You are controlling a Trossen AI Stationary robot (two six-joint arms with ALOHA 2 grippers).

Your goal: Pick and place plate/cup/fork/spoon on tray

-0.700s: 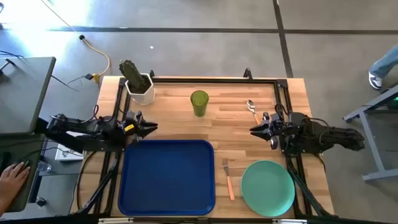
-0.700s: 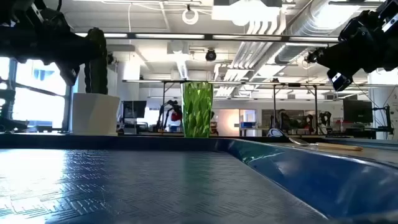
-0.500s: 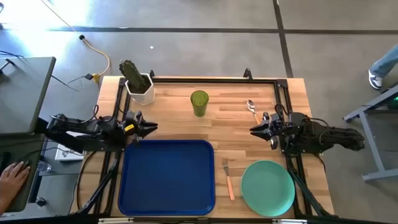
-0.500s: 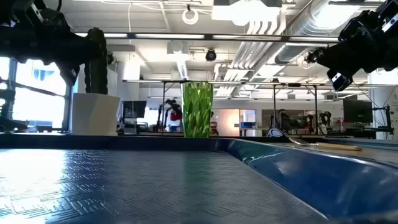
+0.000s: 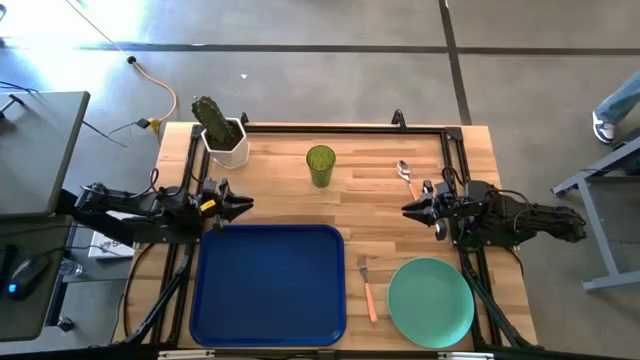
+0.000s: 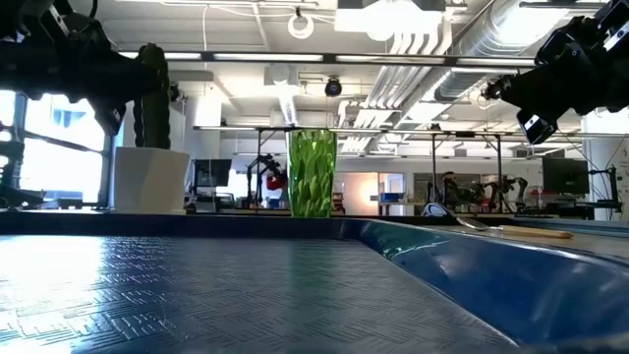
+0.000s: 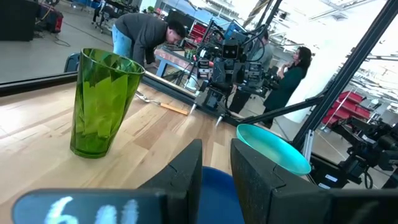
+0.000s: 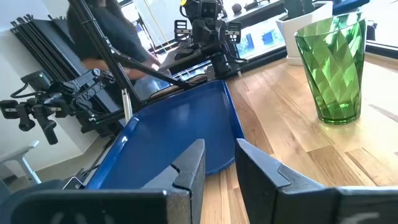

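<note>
Your left gripper (image 5: 245, 205) hovers at the left side of the wooden surface (image 5: 380, 215), just past the far left corner of the tray (image 5: 268, 284), and its fingers (image 7: 186, 168) stand narrowly apart with nothing between them. Your right gripper (image 5: 410, 210) hangs at the right side, facing inward, fingers (image 8: 189, 165) likewise a slim gap apart and holding nothing. Both sit well above the wood, as the low view shows.

The tray lies at the near left-centre with nothing on it. The plate (image 5: 431, 302) rests flat on the surface at the near right, just beside the tray's right edge but apart from it. Between them lies the fork (image 5: 367, 288), tines toward the far side, handle toward you, close to the plate's rim. The cup (image 5: 320, 166) stands upright at the far centre, well clear of everything. The spoon (image 5: 405, 176) lies at the far right, just beyond your right gripper. A white pot with a cactus (image 5: 220, 130) sits at the far left corner.
</note>
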